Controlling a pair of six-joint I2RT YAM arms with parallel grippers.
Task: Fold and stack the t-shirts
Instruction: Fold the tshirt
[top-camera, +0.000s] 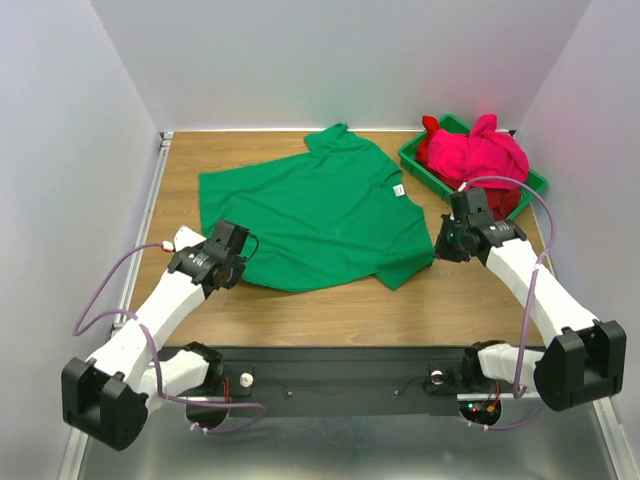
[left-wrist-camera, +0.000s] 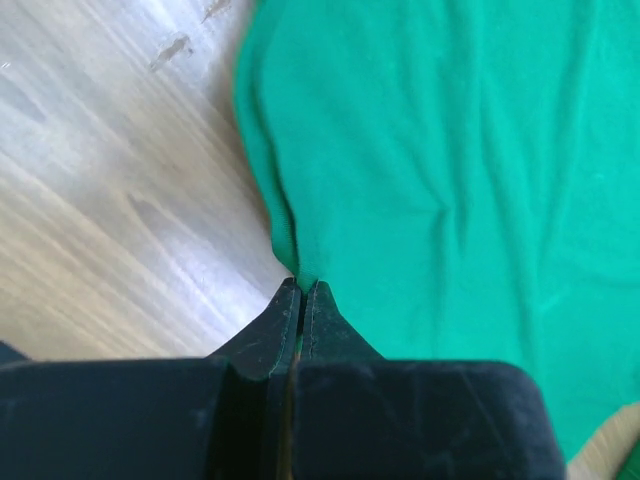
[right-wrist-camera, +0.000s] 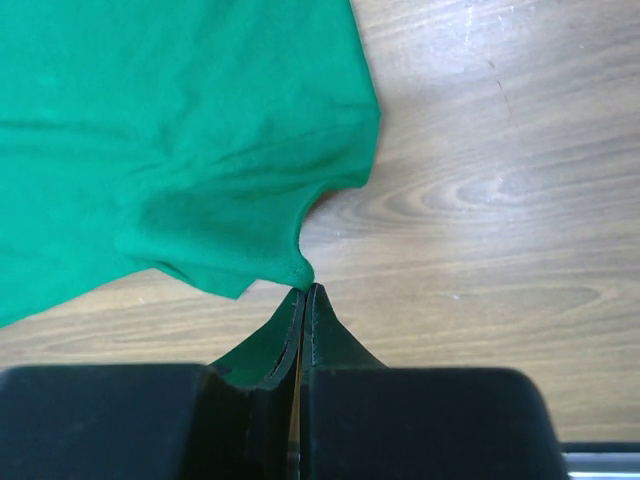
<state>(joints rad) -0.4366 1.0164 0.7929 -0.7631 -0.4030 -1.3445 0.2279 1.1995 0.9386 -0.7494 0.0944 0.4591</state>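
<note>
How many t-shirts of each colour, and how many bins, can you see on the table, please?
green t-shirt: 1
pink t-shirt: 1
red t-shirt: 1
green bin: 1
Total: 4

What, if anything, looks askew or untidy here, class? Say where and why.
The green t-shirt lies crooked on the table, angled to its edges. Far right, the pink shirt and red shirt sit heaped, unfolded, in the green bin, bulging above its rim.
</note>
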